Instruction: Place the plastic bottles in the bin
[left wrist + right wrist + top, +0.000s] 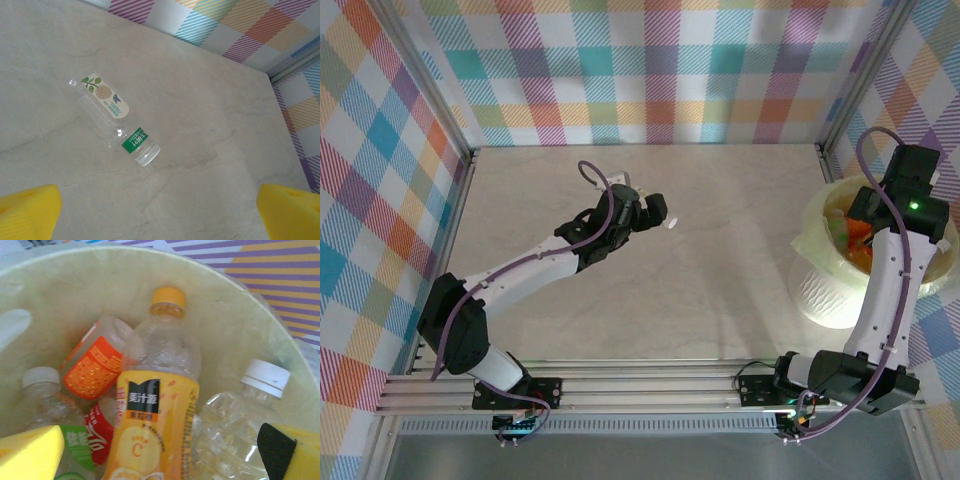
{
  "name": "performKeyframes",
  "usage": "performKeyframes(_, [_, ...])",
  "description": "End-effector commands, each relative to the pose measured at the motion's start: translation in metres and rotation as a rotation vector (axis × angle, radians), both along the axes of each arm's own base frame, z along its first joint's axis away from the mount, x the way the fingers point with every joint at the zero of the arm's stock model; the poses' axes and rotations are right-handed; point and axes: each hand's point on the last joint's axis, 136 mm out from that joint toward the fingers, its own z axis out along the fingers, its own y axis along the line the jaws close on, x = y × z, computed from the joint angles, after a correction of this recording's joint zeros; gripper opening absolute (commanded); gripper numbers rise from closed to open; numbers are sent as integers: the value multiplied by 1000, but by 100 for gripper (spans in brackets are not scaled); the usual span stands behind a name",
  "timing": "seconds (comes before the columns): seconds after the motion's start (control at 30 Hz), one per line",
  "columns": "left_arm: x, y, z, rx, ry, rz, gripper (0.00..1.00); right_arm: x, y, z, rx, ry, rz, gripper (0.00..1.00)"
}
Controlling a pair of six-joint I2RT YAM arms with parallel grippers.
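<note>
Bin (240,330) holds several bottles (155,405); one clear bottle (117,125), seemingly the last, lies outside; left gripper (160,212) and right gripper (160,452) released, empty.

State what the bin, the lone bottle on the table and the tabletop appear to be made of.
Bin: white textured plastic, lined with a translucent pale yellow-green bag, fairly matte; light glows through its wall.
Bottle: thin, clear, glossy plastic with a see-through body; its printed label could be paper or film.
Tabletop: smooth marble-patterned surface, possibly laminate.
</note>
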Motion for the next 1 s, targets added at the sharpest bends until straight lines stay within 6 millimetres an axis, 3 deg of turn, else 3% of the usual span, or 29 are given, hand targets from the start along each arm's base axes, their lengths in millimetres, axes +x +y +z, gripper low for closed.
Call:
performKeyframes(0.0, [7, 1, -4, -5, 18, 25, 100, 10, 23, 27, 60, -166, 88, 100])
performKeyframes(0.27, [5, 7, -16, -10, 46, 61, 100, 34, 82, 59, 129, -351, 311, 100])
performKeyframes(0.57, [4, 30, -24, -23, 81, 165, 100, 84, 206, 69, 317, -494, 788, 100])
performKeyframes(0.73, [-1, 46, -23, -36, 69, 197, 100, 104, 267, 54, 409, -487, 1009, 100])
performKeyframes(0.97, [-9, 74, -13, -25, 24, 238, 100, 137, 315, 7, 422, -381, 1146, 100])
